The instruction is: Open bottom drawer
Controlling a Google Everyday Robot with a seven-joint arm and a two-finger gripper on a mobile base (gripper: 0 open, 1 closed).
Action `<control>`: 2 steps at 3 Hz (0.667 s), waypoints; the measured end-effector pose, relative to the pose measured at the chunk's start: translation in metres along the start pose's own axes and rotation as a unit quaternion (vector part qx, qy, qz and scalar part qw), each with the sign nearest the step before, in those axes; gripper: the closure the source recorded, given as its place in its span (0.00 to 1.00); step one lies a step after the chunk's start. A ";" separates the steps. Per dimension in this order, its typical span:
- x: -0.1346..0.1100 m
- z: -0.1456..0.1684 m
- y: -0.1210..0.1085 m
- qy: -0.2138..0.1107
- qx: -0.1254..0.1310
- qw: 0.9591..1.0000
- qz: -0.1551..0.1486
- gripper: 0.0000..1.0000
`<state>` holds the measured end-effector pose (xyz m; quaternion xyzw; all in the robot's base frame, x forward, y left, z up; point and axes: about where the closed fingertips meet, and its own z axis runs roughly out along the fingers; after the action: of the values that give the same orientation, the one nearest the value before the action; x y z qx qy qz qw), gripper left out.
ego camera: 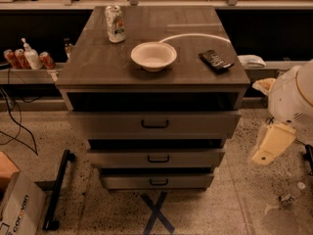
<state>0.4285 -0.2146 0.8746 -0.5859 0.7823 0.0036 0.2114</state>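
The bottom drawer (122, 181) is the lowest of three grey fronts on the cabinet (98, 67). Its small black bar handle (158, 182) sits at the centre. The drawer front is nearly flush under the middle drawer (117, 158), with the top drawer (107, 124) above that. My gripper (270, 144) is a cream-coloured piece hanging below the white arm shell (296, 102) at the right, beside the cabinet's right edge. It is level with the middle drawer and apart from every handle.
On the cabinet top stand a can (115, 23), a white bowl (153, 56) and a black snack packet. A cardboard box (17, 204) and a black bar (56, 190) lie on the floor at the left. A blue tape cross (156, 212) marks the floor in front. A plastic bottle (288, 196) lies at the lower right.
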 end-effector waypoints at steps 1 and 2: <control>-0.001 0.001 -0.004 -0.002 0.012 1.000 0.000 0.00; -0.005 0.006 0.003 0.014 0.019 0.999 -0.022 0.00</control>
<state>0.4286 -0.2076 0.8699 -0.5990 0.7719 -0.0238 0.2116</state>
